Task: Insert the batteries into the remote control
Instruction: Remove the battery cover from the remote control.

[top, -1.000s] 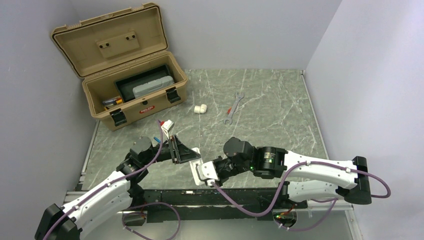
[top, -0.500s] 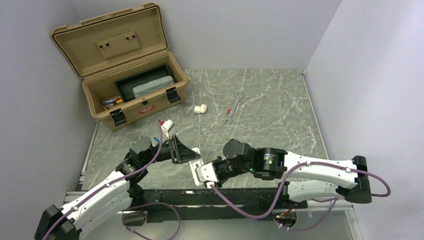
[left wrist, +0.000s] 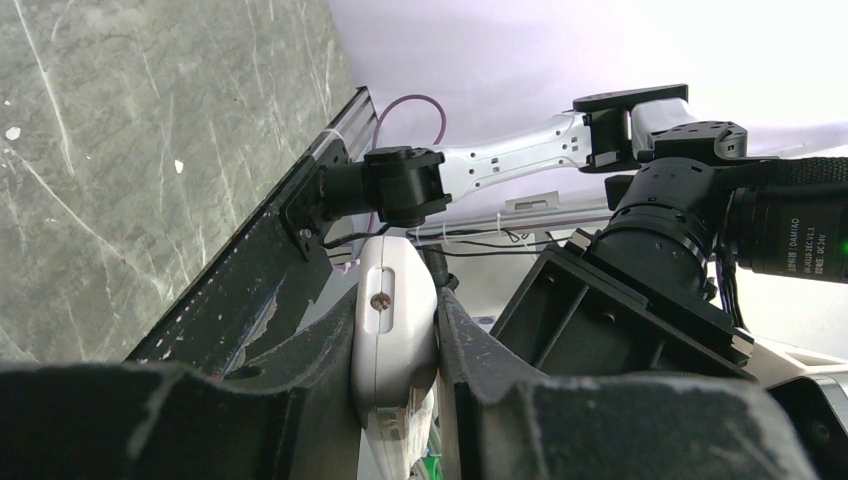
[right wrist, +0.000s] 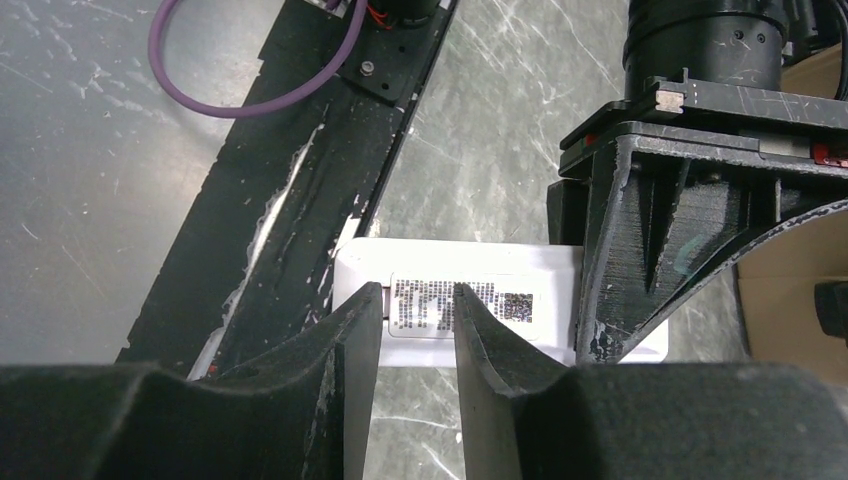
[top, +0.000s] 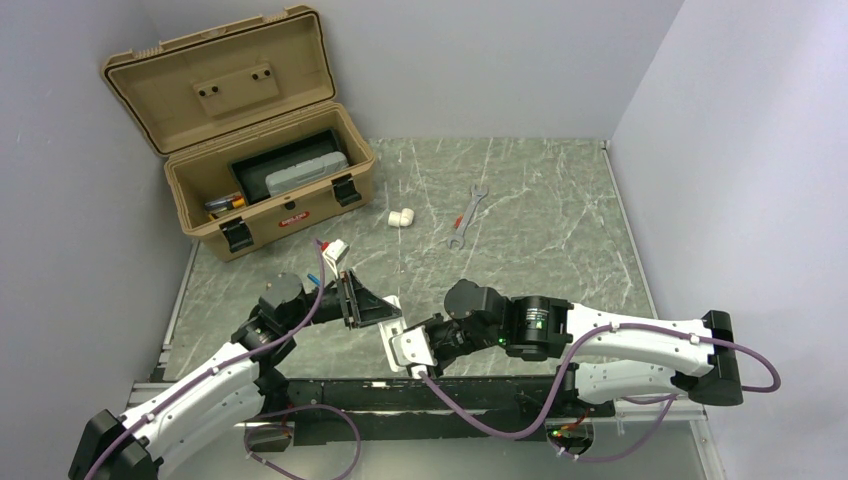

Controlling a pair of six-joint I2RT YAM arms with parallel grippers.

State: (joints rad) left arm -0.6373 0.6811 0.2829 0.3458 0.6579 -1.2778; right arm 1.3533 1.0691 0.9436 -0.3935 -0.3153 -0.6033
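Soft, even light lay on the worktop (top: 520, 200). The left wrist view's background blew out white; the remote control (right wrist: 460, 258) glared in the right's.

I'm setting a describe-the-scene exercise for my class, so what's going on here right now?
The left gripper is clamped on the white remote control, holding it over the near edge of the table. The right gripper, slightly open, sits at the remote's labelled back. Nothing else is held.

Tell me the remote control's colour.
Remote control is white with a dark-printed label; best in right wrist view.
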